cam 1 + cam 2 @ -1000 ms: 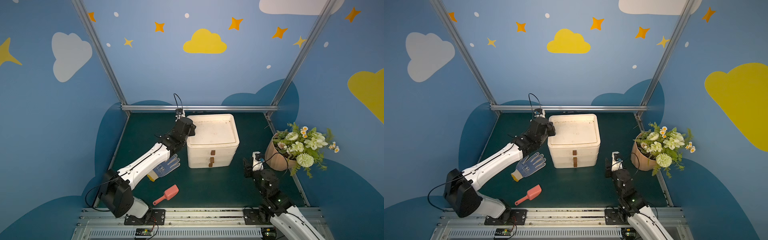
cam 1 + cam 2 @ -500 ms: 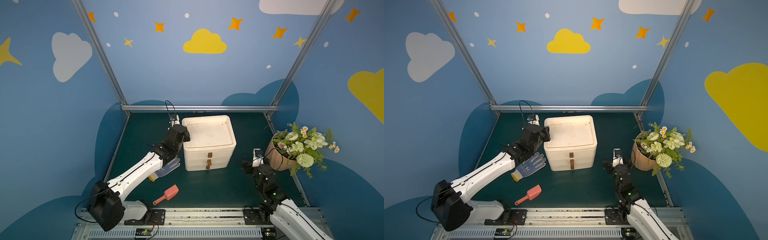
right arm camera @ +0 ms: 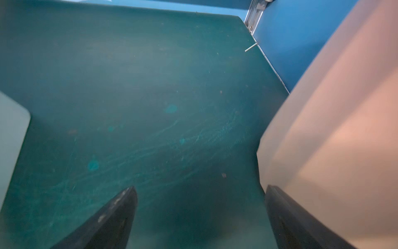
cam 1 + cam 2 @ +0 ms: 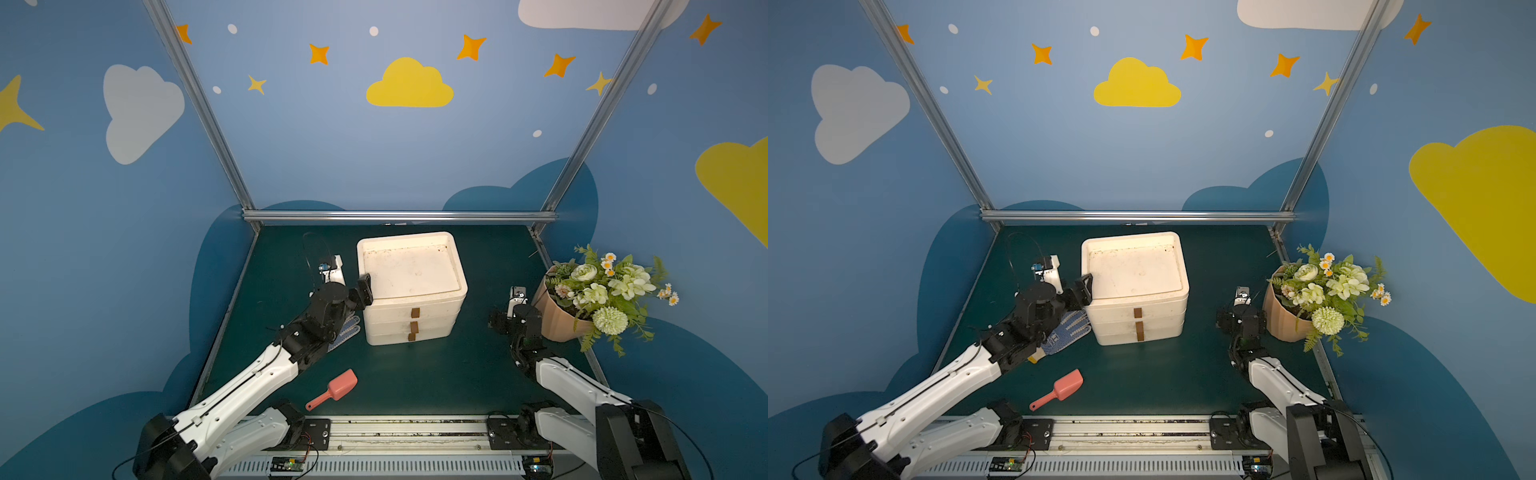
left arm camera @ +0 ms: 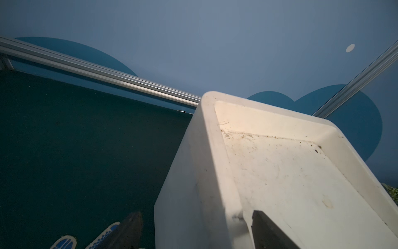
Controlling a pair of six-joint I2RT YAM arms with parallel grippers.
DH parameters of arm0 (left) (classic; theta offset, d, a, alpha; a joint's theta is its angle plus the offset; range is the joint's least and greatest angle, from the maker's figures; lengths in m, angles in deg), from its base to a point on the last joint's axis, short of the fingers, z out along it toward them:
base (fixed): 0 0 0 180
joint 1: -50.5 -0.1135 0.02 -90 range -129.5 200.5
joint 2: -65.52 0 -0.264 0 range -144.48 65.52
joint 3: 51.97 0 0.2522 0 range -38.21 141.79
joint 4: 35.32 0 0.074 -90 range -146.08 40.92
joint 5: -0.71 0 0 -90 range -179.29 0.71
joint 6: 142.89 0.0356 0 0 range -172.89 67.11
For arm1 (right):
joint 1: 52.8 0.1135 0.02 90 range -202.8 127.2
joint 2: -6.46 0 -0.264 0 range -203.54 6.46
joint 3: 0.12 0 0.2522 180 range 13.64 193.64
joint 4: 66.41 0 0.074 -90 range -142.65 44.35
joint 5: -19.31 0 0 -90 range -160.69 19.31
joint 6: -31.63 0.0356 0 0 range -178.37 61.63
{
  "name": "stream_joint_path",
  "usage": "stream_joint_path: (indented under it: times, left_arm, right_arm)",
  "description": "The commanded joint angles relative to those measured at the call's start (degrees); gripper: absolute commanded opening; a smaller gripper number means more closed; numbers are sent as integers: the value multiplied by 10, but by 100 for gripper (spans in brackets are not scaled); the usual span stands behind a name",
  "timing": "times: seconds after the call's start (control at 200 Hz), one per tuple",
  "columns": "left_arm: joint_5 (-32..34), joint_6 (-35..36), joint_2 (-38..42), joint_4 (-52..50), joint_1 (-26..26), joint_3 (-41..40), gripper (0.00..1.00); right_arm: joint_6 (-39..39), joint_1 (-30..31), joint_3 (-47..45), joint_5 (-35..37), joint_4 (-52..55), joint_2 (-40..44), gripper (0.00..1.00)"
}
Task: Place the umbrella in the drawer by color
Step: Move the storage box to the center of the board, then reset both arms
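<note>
While left gripper (image 5: 197,215) straddles drawer unit (image 4: 436,309), fingers (image 5: 129,232) spread — right gripper (image 3: 200,188) likewise, empty.

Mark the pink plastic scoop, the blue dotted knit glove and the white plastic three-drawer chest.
Pink plastic scoop (image 4: 338,386): in a top view, on its bowl.
Blue dotted knit glove (image 4: 1064,335): in a top view, on its palm.
White plastic three-drawer chest (image 4: 409,274): in a top view, on its recessed top.

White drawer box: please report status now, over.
Left pincer open at white plastic drawer box corner. Right pincer open, empty. Drawers shut, no umbrella visible.
</note>
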Motion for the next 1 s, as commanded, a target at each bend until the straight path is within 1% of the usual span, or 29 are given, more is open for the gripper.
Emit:
stream_joint_path:
  times: [0.0,0.045,0.09,0.125,0.175,0.215,0.24,0.26,0.295,0.335,0.375,0.405,0.441,0.456,0.516,0.551,0.651,0.741,0.811,0.941,0.991]
  left_arm:
    - [33,45,58,-69,-5,-54,94]
    - [31,49,88,-55,-3,-70,99]
    - [29,50,117,-34,-3,-90,100]
    - [26,52,139,-18,-3,-104,100]
    - [17,58,169,6,-4,-126,100]
    - [10,63,189,24,-4,-141,100]
    - [7,66,201,33,-3,-149,100]
    - [5,65,211,37,-3,-154,100]
    - [3,66,226,42,-2,-161,100]
    - [3,66,240,43,-3,-166,100]
    - [5,67,253,43,-3,-171,100]
    - [9,68,263,43,-3,-174,100]
    - [16,67,275,42,-3,-180,100]
    - [21,66,280,44,-3,-182,100]
    - [39,61,299,53,-3,-198,100]
    - [50,57,311,64,-3,-210,100]
    - [82,54,343,109,-5,-252,100]
    - [110,67,376,141,-9,-286,100]
    - [145,80,402,160,-12,-314,100]
    - [229,86,438,201,-40,-377,100]
    - [254,81,448,189,-59,-388,100]
  right_arm:
    - [-10,-21,27,-51,-71,-36,98]
    - [-13,-28,28,-63,-99,-53,98]
    - [-12,-38,9,-79,-156,-78,98]
    - [-7,-46,-16,-82,-243,-111,99]
    - [14,-54,-46,-72,-381,-188,98]
    - [2,-57,-58,-88,-477,-238,98]
    - [-6,-57,-62,-105,-519,-260,98]
    - [-13,-56,-64,-118,-531,-265,98]
    - [-19,-55,-62,-145,-504,-249,98]
    - [-22,-56,-43,-169,-435,-225,98]
    - [-37,-55,-13,-195,-345,-201,98]
    - [-41,-56,19,-214,-257,-186,98]
    - [-76,-55,63,-249,-146,-174,98]
    - [-83,-55,75,-261,-124,-178,98]
    - [-64,-67,71,-273,-156,-191,98]
    - [-55,-69,79,-265,-150,-197,98]
    - [-56,-77,86,-276,-129,-193,98]
    - [-61,-77,88,-279,-124,-191,98]
    - [-62,-76,89,-275,-118,-189,98]
    - [-62,-76,89,-277,-118,-189,98]
    - [-63,-76,89,-277,-118,-189,98]
